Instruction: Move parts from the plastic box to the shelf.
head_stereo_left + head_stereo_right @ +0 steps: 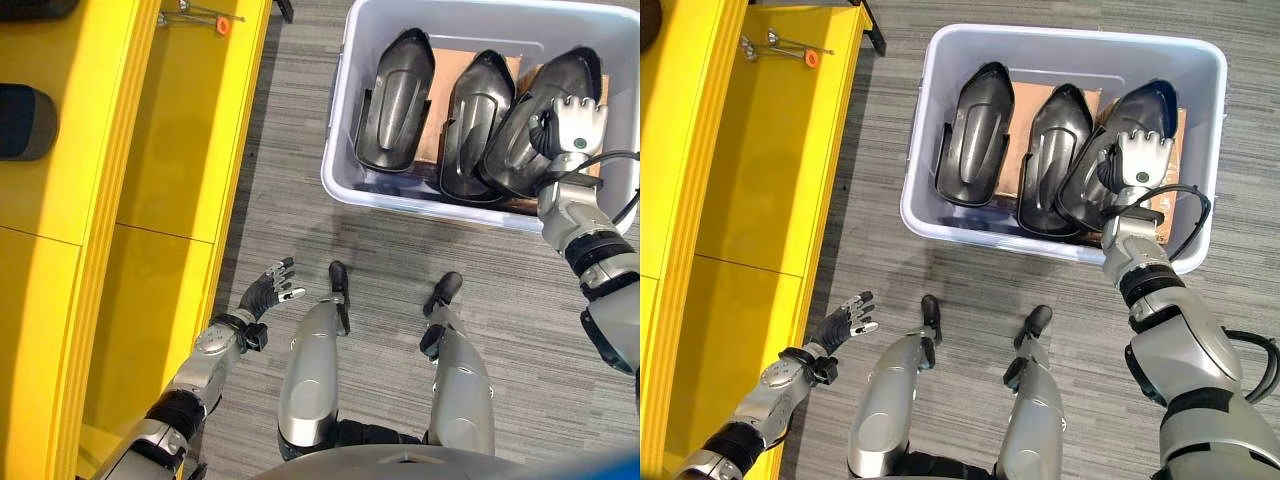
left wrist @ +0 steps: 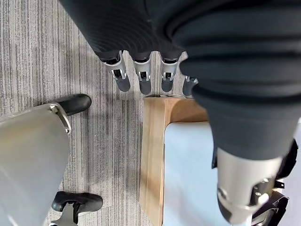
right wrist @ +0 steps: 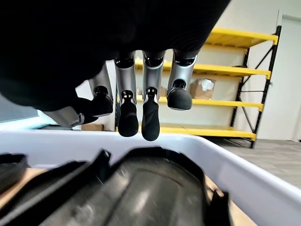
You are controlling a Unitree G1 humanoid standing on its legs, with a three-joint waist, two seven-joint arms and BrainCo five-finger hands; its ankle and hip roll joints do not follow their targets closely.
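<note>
While the yellow shelf runs along the left side of the scene, a small metal tool with an orange tip lies near the far edge of its surface, and a dark rounded object sits at the outer left edge. Just beside the shelf's right edge, above the grey carpet, the left hand hangs with fingers straight and spread, holding nothing. To the right stands the plastic box, which holds three black moulded parts side by side on a brown cardboard liner: the left part, the middle part and the right part. The right hand is over the right part, by the box's right wall; in the right wrist view its fingers point down, relaxed, just above the part's black surface, grasping nothing.
</note>
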